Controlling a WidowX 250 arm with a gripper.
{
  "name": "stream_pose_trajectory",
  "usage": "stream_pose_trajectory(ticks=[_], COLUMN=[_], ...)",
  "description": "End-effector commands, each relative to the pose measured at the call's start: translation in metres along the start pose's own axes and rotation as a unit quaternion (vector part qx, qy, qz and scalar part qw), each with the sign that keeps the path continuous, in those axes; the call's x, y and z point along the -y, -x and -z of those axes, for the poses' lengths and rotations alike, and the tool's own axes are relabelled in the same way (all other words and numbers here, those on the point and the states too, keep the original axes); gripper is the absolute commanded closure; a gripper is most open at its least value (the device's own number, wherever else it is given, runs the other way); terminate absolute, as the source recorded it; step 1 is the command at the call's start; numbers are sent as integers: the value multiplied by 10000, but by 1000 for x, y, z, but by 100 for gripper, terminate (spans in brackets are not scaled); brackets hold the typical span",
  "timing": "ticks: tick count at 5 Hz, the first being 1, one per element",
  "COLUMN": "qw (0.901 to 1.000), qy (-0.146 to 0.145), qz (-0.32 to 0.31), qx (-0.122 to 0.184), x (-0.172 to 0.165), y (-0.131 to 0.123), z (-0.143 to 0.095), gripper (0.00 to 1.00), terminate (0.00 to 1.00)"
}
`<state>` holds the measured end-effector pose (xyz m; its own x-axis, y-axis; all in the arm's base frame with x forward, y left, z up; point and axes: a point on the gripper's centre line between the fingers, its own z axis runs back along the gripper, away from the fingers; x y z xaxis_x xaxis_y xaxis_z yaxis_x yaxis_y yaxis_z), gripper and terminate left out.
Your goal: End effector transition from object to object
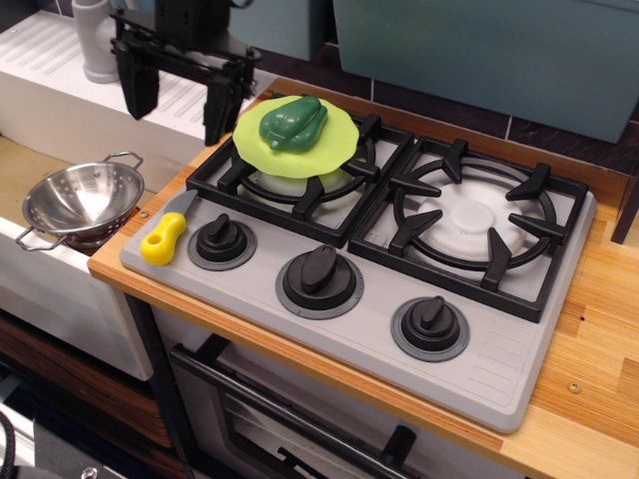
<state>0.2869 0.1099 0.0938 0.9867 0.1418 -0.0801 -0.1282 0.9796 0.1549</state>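
My black gripper (180,105) hangs over the white draining board at the back left, left of the stove. Its two long fingers point down from a wide crossbar, spread apart with nothing between them. A green pepper (293,122) lies on a lime-green plate (334,150) on the back left burner, to the right of the gripper and apart from it. A steel colander (83,201) sits in the sink, below and left of the gripper. A yellow-handled knife (164,238) lies at the stove's front left corner.
The grey stove top (499,369) has two black burner grates and three black knobs (319,279) along the front. A grey faucet (95,40) stands behind the gripper. A wooden counter (599,329) runs to the right. A teal wall panel stands behind.
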Motion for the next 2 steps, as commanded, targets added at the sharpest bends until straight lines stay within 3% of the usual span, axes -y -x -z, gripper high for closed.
stream_pose_trajectory(ticks=[1, 2], qw=[9990, 9983], qy=[-136, -218], qz=[16, -9], qx=[415, 542], x=[-14, -18], y=[-2, 6], z=[11, 24], gripper=[0, 0], terminate=[0, 0])
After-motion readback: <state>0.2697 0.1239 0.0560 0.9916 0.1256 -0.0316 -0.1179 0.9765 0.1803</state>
